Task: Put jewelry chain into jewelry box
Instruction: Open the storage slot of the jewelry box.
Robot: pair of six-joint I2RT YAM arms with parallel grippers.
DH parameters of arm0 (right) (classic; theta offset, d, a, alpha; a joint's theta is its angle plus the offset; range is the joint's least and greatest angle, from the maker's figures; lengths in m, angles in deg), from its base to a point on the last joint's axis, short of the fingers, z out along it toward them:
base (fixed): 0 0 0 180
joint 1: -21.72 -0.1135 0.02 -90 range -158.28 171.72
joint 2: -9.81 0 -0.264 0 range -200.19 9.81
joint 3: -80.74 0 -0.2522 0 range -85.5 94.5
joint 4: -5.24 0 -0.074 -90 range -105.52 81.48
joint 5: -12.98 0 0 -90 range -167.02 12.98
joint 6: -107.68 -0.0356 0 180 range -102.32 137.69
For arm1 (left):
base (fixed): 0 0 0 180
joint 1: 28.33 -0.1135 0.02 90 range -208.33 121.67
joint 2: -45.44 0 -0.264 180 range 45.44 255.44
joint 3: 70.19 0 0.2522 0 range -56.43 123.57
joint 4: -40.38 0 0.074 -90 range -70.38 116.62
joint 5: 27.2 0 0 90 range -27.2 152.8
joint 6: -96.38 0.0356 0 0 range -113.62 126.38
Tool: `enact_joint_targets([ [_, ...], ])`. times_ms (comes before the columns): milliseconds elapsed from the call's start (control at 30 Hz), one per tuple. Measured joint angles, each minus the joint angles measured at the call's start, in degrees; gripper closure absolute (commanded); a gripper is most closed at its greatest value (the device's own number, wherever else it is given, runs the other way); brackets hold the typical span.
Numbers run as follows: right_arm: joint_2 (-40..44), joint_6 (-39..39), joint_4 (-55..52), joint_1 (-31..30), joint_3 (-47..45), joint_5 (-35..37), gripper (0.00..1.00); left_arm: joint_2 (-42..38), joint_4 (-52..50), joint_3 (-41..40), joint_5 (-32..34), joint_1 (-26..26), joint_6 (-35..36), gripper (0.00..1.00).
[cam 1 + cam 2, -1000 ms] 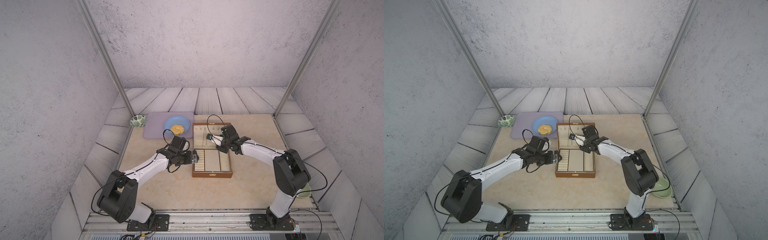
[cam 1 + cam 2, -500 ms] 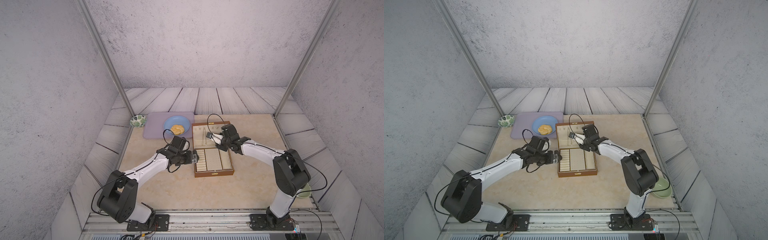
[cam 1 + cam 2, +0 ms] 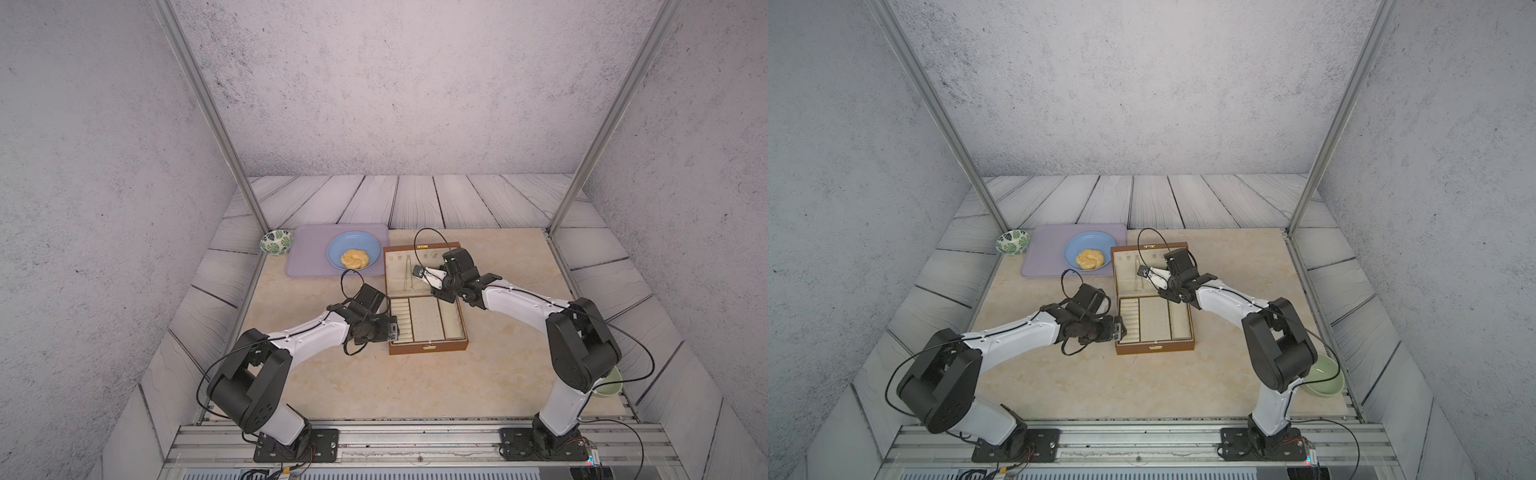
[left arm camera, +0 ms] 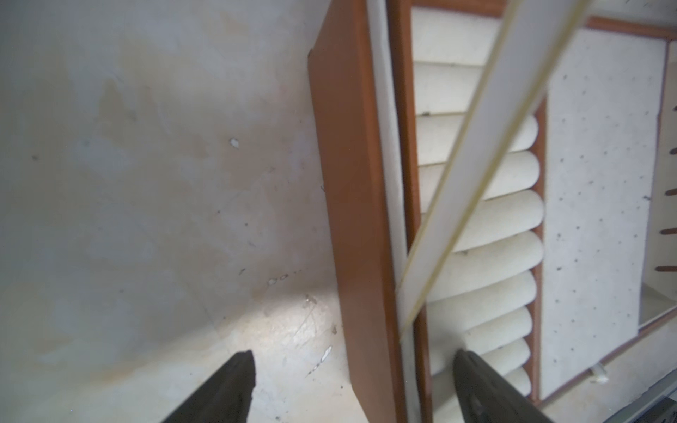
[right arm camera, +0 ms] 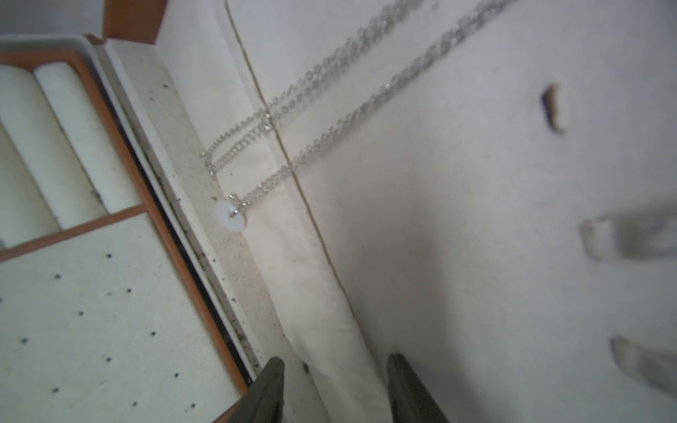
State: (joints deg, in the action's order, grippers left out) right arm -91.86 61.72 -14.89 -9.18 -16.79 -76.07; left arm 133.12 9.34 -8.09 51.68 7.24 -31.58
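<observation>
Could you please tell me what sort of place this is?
Likely a robot test booth: two arms bolted to a metal rail, grey walls on metal posts, and a jewelry box as a prop.

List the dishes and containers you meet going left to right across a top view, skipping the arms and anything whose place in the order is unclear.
leaf-patterned bowl → blue plate → jewelry box → green bowl

**Robotics laboratory test cell.** Grey speckled wall panels (image 3: pixel 395 104) and slanted aluminium posts (image 3: pixel 208 108) enclose a beige stone-patterned worktop (image 3: pixel 395 386). The white-and-black left arm (image 3: pixel 309 336) and right arm (image 3: pixel 519 301) are bolted to an aluminium rail (image 3: pixel 415 436) along the near edge. Staged props: open brown hinged jewelry box (image 3: pixel 428 347), centre; flat lilac rectangular tray (image 3: pixel 307 253), far left.
</observation>
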Motion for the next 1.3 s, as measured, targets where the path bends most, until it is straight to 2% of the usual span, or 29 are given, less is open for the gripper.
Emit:
enact_joint_targets([
  [833,-2.29,6.67,-2.27,0.46,2.27,-5.90,0.47,0.22,0.52,0.04,1.25,0.57,-0.46,0.20],
  [1300,-2.75,8.72,-4.31,2.84,2.27,-6.49,0.48,0.24,0.42,0.26,2.43,0.55,-0.50,0.22],
])
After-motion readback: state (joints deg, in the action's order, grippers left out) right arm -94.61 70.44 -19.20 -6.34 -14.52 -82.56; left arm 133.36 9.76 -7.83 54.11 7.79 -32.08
